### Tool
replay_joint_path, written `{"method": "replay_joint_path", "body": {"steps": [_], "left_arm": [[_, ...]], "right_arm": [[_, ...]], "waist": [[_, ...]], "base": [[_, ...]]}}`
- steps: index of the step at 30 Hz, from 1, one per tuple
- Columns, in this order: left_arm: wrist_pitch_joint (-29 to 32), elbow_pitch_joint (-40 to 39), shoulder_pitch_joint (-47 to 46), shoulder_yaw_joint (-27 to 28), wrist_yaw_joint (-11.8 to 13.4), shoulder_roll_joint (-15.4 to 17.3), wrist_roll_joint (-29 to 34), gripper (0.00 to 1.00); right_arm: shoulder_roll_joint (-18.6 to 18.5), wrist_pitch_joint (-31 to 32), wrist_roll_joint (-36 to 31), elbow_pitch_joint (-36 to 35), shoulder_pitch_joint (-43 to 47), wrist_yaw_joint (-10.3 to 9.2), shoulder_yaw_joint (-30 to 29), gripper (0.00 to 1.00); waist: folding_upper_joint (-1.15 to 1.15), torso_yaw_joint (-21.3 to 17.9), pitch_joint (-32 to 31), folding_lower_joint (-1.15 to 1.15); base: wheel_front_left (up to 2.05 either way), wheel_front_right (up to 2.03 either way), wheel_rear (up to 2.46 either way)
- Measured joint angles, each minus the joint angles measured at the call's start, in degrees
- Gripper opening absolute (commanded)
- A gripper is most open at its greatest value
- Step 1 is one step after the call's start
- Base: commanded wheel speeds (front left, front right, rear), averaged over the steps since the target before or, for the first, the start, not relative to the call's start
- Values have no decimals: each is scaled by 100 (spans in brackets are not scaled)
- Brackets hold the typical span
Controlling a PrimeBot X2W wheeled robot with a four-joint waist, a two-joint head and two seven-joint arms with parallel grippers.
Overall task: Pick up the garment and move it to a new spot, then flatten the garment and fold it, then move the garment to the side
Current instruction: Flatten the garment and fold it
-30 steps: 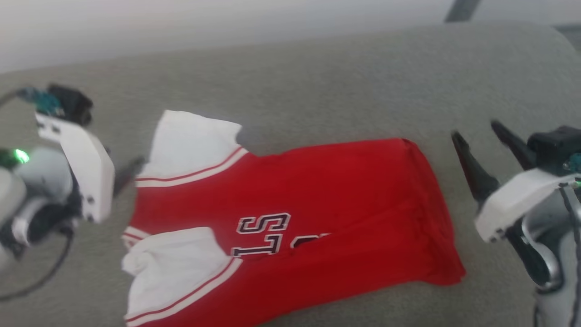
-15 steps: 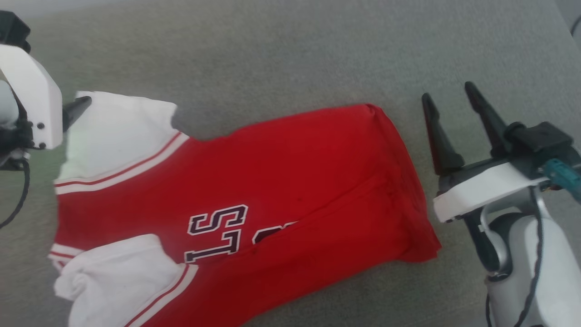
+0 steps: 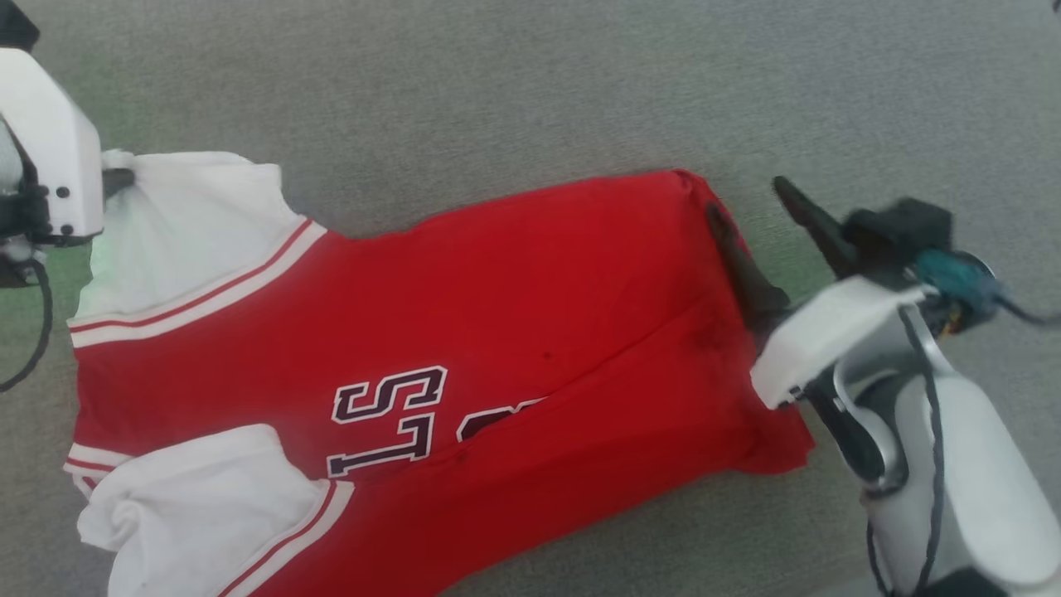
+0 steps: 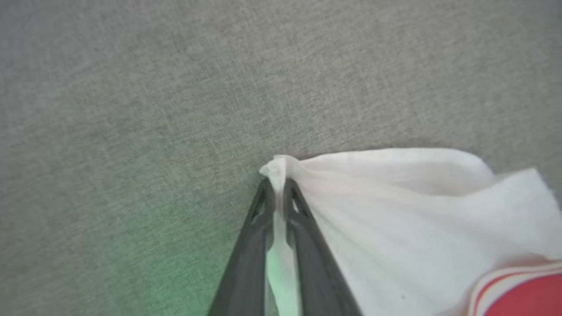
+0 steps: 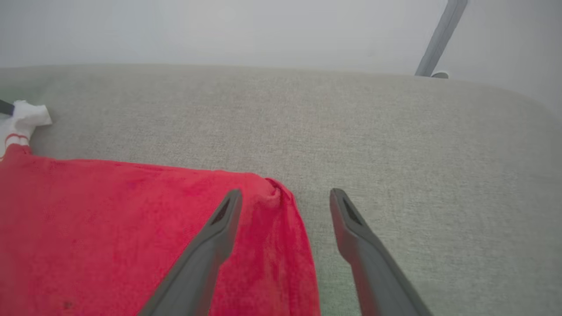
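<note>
Left gripper (image 4: 278,188) pinches the white sleeve corner of the shirt (image 3: 514,282); right gripper (image 5: 285,193) hangs wide open, straddling its red hem.

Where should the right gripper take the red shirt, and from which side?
The far hem corner of the red shirt, from its open right-hand edge. The corner is bunched on the grey upholstery, and the open right gripper straddles it, one finger over fabric. The left gripper pinches the far white sleeve tip, so this grip would likely mirror it.
</note>
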Motion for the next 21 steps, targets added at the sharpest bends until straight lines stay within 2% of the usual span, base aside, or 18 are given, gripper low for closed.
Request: {"method": "replay_joint_path", "body": {"steps": [5,12,17,18,19,20,21], "left_arm": [[-127,259,-132,-40,-204,-240,40,0],[-307,584,-358,-109,-383,-621,100,0],[-468,784,-438,-149,-508,-813,164,0],[-500,826,-449,-158,-523,-840,176,0],[-517,864,-456,-164,-533,-869,178,0],[-568,905,-458,-169,-557,-896,180,0],[-632,934,-459,-174,-563,-932,186,0]], "right_arm": [[-287,747,327,495,-598,0,293,100],[-559,1987,860,1662,-1534,0,795,100],[-688,2866,1283,2196,-2123,-13,1191,100],[-695,2991,1363,2264,-2204,-16,1232,96],[-711,3140,1416,2342,-2270,-16,1274,54],[-756,3308,1435,2368,-2361,-20,1392,25],[-799,3433,1454,2390,-2429,-20,1475,0]], "waist": [[0,123,36,0],[0,386,87,0],[0,532,110,0],[0,552,106,0],[0,569,101,0],[0,587,92,0],[0,604,82,0]], "base": [[0,0,0],[0,0,0],[0,0,0],[0,0,0],[0,0,0],[0,0,0],[0,0,0]]}}
